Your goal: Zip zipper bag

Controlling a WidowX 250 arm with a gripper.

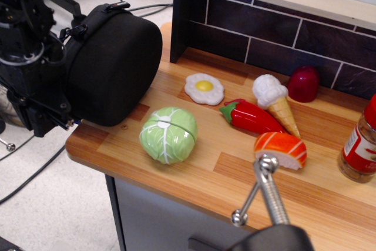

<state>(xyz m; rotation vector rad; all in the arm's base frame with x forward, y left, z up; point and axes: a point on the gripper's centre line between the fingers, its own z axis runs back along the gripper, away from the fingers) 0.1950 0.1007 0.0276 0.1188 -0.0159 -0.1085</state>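
Large rounded black fabric zipper bag (114, 66) stands on its edge at the left end of the wooden counter (194, 168), part of it overhanging the left edge. Zipper line and a black strap (94, 19) run round its upper left rim.

Black robot gripper (44, 101) sits hard against the bag's left side, off the counter edge. Fingers are lost in black-on-black, so can't tell if they're spread or closed, or gripping anything.

Rest of the counter, right of the bag:
- green toy cabbage (168, 134), just beside the bag's lower right, apart from it
- white-and-yellow toy fried egg (204, 88)
- red toy chili pepper (251, 116)
- toy ice cream cone (276, 103), touching the pepper
- orange-and-white toy salmon sushi (281, 149)
- dark red toy apple (304, 83) against the dark tiled backsplash (264, 33)
- red-capped spice jar (359, 148) at the right frame edge

Metal clamp screw (264, 189) is in the foreground, bottom centre.
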